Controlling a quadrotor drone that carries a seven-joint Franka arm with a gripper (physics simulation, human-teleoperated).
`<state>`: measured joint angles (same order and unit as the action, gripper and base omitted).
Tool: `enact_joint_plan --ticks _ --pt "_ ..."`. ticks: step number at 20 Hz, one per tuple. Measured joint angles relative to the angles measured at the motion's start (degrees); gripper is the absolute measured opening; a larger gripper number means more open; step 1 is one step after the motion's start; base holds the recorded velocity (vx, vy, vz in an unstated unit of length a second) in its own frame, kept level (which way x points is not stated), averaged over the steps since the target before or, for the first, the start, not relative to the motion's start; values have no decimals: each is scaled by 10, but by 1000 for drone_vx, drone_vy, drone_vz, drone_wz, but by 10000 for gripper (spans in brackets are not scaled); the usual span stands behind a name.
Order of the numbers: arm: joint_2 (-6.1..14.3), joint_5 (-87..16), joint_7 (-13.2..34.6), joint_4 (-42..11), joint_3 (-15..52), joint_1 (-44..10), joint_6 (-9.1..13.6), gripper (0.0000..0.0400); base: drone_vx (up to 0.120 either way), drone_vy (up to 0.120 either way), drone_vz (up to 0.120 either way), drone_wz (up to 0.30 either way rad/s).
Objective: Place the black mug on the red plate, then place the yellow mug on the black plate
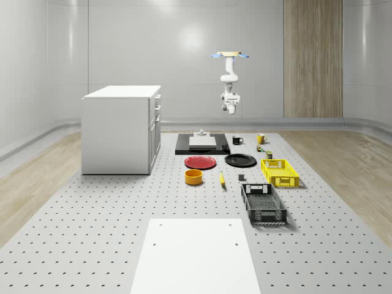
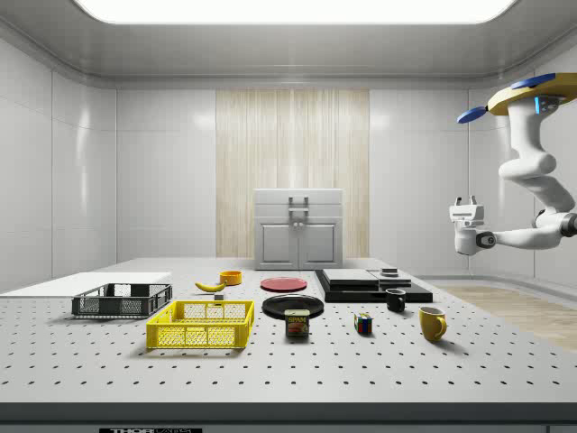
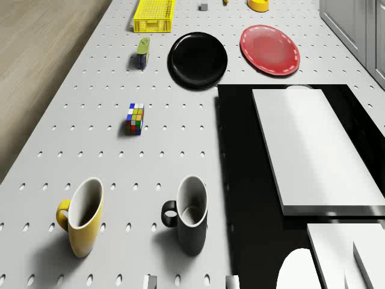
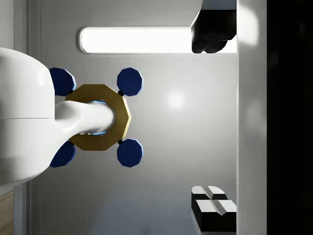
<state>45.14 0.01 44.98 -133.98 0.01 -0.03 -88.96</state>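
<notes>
The white two-finger gripper (image 2: 466, 202) points up at the ceiling with its fingers spread wide and empty. The drone (image 2: 532, 93) hovers high over the perforated grey table's (image 1: 92, 233) far end. The flat red plate (image 1: 200, 162) and the black plate (image 1: 240, 160) sit side by side, with bare table around them. The glossy black mug (image 3: 191, 220) is upright, just beside the black slab's (image 3: 240, 180) edge. The yellow mug (image 3: 84, 220) is near it.

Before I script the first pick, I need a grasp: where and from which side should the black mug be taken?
Grip the black mug by its rim wall, coming straight down from above. It stands upright with its mouth open, so one finger can go inside and one outside. Take the side away from the handle, which points toward the yellow mug. The gripper hangs high above the table.
</notes>
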Motion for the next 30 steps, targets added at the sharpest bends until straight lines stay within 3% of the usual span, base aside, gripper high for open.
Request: enact_joint_plan --ticks 7,13,16,30 --pt "-19 1 -1 86 1 -2 64 400 0 0 0 0" --pt "-40 1 -1 142 2 -3 96 400 87 0 -7 0" --pt "-45 1 -1 156 2 -3 104 400 120 0 -120 0" --pt "-48 1 -2 169 3 -4 108 400 91 0 0 0"
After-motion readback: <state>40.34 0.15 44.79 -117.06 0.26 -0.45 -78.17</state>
